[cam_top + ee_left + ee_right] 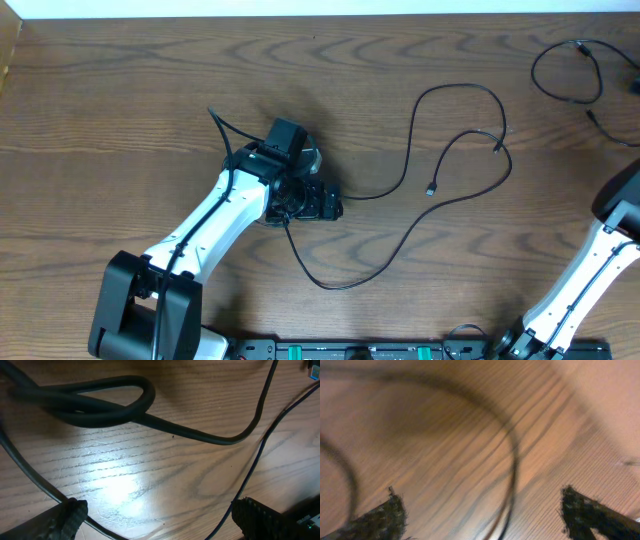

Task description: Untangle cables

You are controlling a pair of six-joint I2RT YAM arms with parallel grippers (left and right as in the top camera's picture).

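Note:
A long thin black cable (pixel 455 150) snakes over the wooden table from my left gripper (pixel 330 207) toward the right, with its small plug (pixel 431 189) lying free. Another black cable (pixel 568 75) forms a loop at the far right. In the left wrist view my left gripper (pixel 157 512) is open just above the wood. A black cable (pixel 100 405) is looped ahead of it, and a thinner strand (pixel 252 467) passes the right finger (pixel 260 517). My right gripper (pixel 485 507) is open, with a blurred black cable (pixel 512 475) running between its fingers, untouched. The overhead view does not show it.
The right arm (pixel 600 260) comes in from the lower right corner, the left arm (pixel 210 225) from the lower left. A rail (pixel 350 350) runs along the near edge. The table's far edge (pixel 300 17) meets a white strip.

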